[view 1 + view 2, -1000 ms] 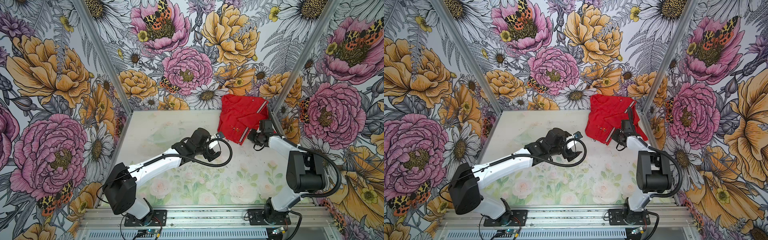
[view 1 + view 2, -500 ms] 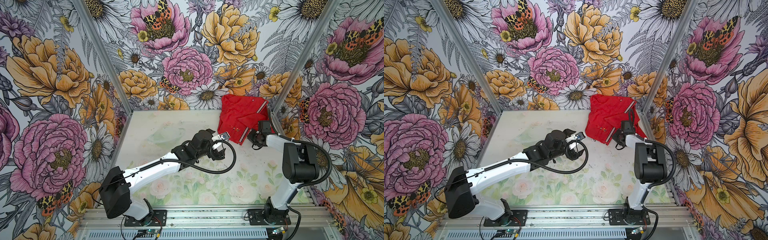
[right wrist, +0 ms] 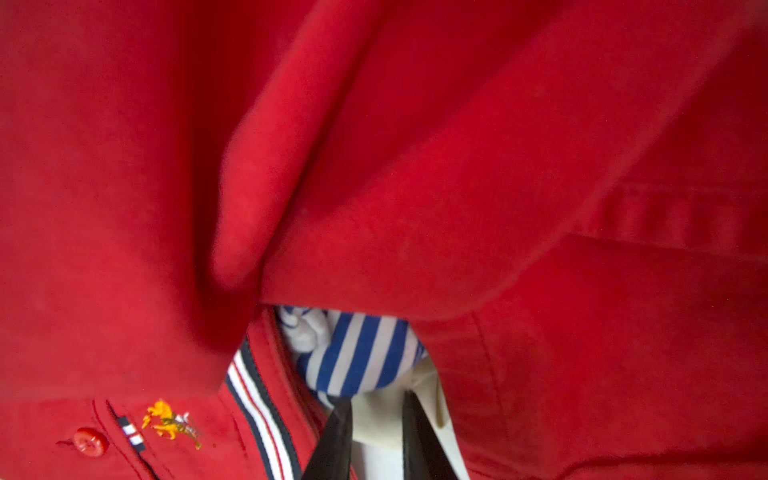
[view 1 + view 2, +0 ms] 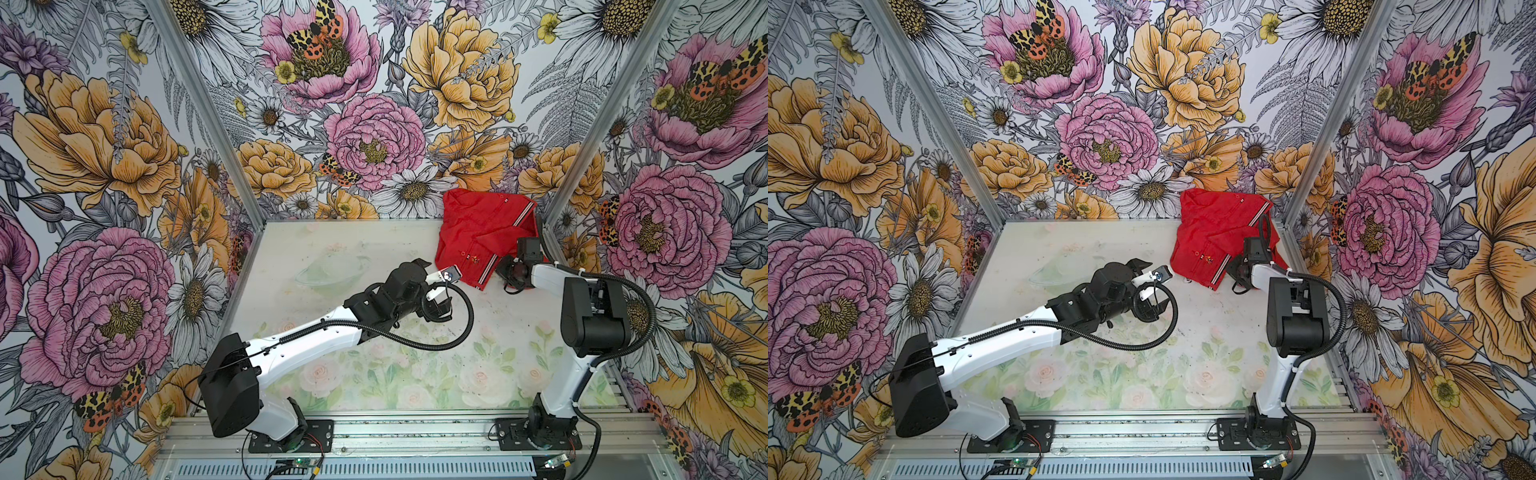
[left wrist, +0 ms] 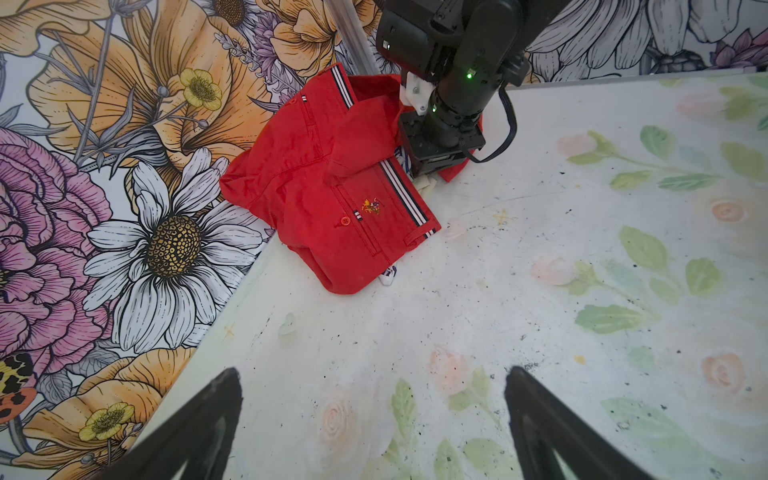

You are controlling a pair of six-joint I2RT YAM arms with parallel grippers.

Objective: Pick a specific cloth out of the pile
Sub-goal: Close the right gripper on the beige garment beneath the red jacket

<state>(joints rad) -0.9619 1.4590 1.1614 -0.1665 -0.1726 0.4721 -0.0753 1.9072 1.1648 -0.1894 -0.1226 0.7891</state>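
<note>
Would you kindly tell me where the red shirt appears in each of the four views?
In a top view: red shirt in the far right corner of the table.
In a top view: red shirt in the same far right corner.
Left wrist: red shirt near the picture's centre.
Right wrist: red shirt fills nearly the whole frame.
Shared landmark: its striped trim, visible in all four.

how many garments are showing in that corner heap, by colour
red shirt: 1
blue-and-white striped garment: 1
cream cloth: 1
total: 3 showing; the red shirt may hide more
</note>
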